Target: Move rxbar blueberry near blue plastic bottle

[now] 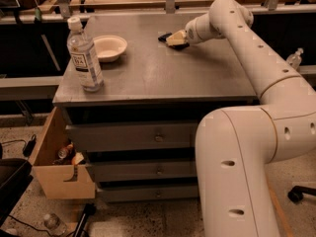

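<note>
— Where is the gripper?
— You'll find the gripper [174, 38] low over the far side of the table [163, 75]. It sits at the end of the arm [256, 58], which reaches in from the right.

— Does it have the rxbar blueberry?
— You can see only a dark sliver of the rxbar blueberry [164, 35], poking out at the gripper's left on the far part of the tabletop. The cream gripper hides the rest. I cannot tell whether it grasps the bar or only sits against it.

— And the bottle?
— Your blue plastic bottle [85, 58] stands upright near the front left corner, well apart from the bar. The bowl [109, 47] lies just behind it. The robot's body is cut off at the bottom edge, and the contents of the cardboard box [59, 179] beside the drawers [133, 137] are too dim to make out.
</note>
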